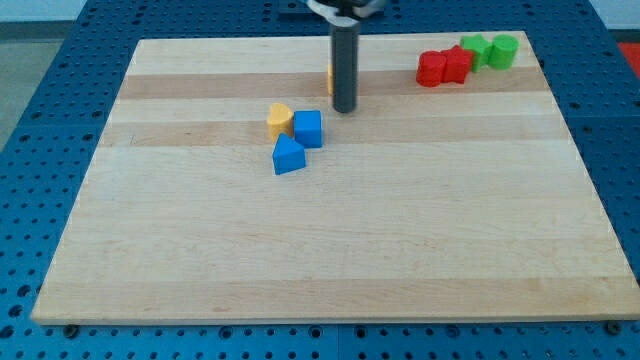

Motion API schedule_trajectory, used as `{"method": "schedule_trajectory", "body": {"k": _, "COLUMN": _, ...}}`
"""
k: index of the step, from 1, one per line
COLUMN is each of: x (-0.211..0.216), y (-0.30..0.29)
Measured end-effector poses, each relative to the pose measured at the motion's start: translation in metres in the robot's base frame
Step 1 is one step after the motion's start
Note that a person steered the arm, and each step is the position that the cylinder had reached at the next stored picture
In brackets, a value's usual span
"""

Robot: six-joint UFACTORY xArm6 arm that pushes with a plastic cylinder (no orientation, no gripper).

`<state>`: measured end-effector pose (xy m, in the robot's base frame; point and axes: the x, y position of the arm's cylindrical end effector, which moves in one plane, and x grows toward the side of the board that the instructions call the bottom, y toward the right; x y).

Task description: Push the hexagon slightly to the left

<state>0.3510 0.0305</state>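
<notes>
Board of pale wood; we rest my tip just right of an orange block, mostly hidden, shape unclear, near the view's top. Tip holds nothing; a blue cube sits lower left

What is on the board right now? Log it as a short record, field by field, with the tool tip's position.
surface: wooden board
tool tip: my tip, near the view's top centre
block behind rod: orange block, mostly hidden, shape unclear
centre cluster: yellow block, blue cube, blue block, close together at the tip's lower left
top right: two red blocks, two green blocks
tip contact: touching none of the centre cluster
</notes>
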Motion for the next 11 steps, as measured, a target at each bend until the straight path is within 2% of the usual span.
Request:
{"method": "schedule_trajectory", "body": {"k": 1, "x": 0.001, "y": 0.006}}
{"method": "schedule_trajectory", "body": {"k": 2, "x": -0.061, "y": 0.006}}
{"method": "schedule_trajectory", "body": {"k": 4, "x": -0.070, "y": 0.001}}
{"method": "schedule_trajectory", "body": {"k": 8, "x": -0.069, "y": -0.176}}
{"method": "schedule_trajectory", "body": {"k": 9, "x": -0.057, "y": -0.173}}
{"method": "schedule_trajectory", "body": {"k": 10, "x": -0.030, "y": -0.134}}
{"method": "schedule_trajectory", "body": {"k": 11, "x": -0.050, "y": -0.089}}
